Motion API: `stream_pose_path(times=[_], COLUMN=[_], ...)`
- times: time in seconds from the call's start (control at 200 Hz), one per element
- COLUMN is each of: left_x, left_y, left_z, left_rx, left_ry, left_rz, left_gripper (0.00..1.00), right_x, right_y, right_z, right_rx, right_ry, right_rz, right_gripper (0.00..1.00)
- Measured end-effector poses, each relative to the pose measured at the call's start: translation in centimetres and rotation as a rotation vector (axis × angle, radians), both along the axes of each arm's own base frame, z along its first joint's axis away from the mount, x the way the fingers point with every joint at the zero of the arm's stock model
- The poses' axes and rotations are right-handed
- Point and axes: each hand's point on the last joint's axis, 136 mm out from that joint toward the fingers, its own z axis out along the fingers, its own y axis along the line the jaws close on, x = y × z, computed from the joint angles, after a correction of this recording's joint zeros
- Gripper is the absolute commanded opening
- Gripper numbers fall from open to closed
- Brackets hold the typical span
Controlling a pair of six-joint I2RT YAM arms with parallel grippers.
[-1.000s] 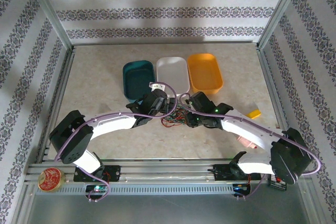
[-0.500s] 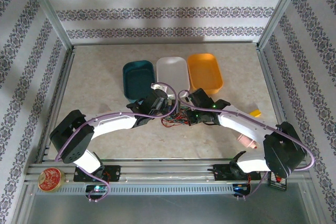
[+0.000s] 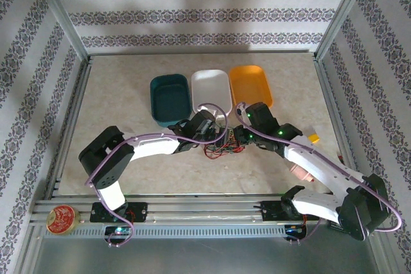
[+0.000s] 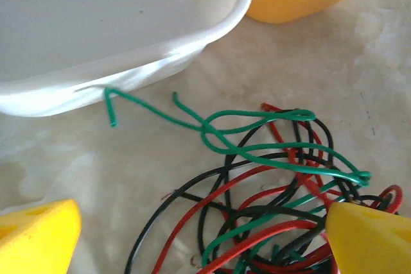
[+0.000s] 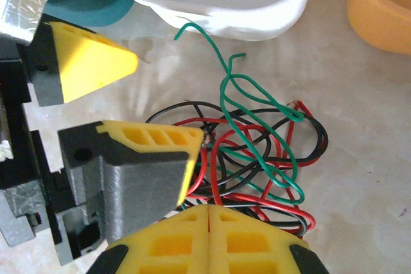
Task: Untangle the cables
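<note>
The cables (image 3: 221,146) lie in one knot of red, green and black on the counter (image 3: 128,158), just short of the white tray (image 3: 210,85). A green strand (image 4: 257,134) loops out of the heap. Its long axis runs across the left jaws' gap, and its free end lies beside the tray wall. The left jaws stand wide, with yellow fingertips (image 4: 38,235) on either side of the knot, so that arm looks better placed. The right jaws are pressed together at the knot's edge; whether they pinch a strand is hidden beneath them.

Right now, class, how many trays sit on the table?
3: teal tray at left, white tray in the middle, orange tray at right, side by side. None seems hidden.
</note>
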Motion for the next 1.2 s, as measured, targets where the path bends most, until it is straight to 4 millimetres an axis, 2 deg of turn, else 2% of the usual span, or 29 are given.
stream_pose_path(times=[0.075,0.145,0.185,0.335,0.445,0.53,0.705,0.865,1.03,1.199], left_x=[-0.1,-0.1,-0.1,-0.1,-0.1,-0.1,-0.1,-0.5,-1.0,-1.1], left_y=[-0.3,-0.4,-0.4,0.1,0.4,0.6,0.7,0.1,-1.7,-2.8], left_z=[-0.2,-0.4,-0.5,-0.8,-0.9,-1.0,-1.1,-1.0,-0.8,-2.9], left_rx=[0.002,0.006,0.009,0.036,0.056,0.066,0.068,0.048,-0.018,-0.027], left_ry=[0.004,0.005,0.006,0.008,0.005,0.003,0.005,0.017,0.034,0.073], left_rz=[-0.007,-0.009,-0.009,0.005,0.016,0.024,0.023,-0.009,-0.082,-0.117], left_gripper=[0.97,0.97,0.97,0.98,0.98,0.98,0.98,0.98,0.97,0.95], right_x=[0.1,0.2,0.2,-0.4,-0.7,-0.9,-0.7,-0.5,-0.3,0.2], right_y=[0.0,0.0,-0.1,-0.4,-0.6,-0.8,-0.6,-0.7,-1.1,-1.5], right_z=[-0.5,-1.4,-2.0,-3.9,-4.9,-5.6,-6.2,-5.4,-2.8,-0.3], right_rx=[0.002,0.002,-0.002,-0.025,-0.037,-0.046,-0.046,-0.017,0.099,0.244], right_ry=[0.022,0.054,0.071,0.120,0.146,0.164,0.178,0.165,0.128,0.116], right_rz=[-0.005,-0.022,-0.027,-0.034,-0.040,-0.044,-0.048,-0.063,-0.104,-0.157], right_gripper=[0.01,0.32,0.43,0.47,0.46,0.40,0.00,0.00,0.00,0.00])
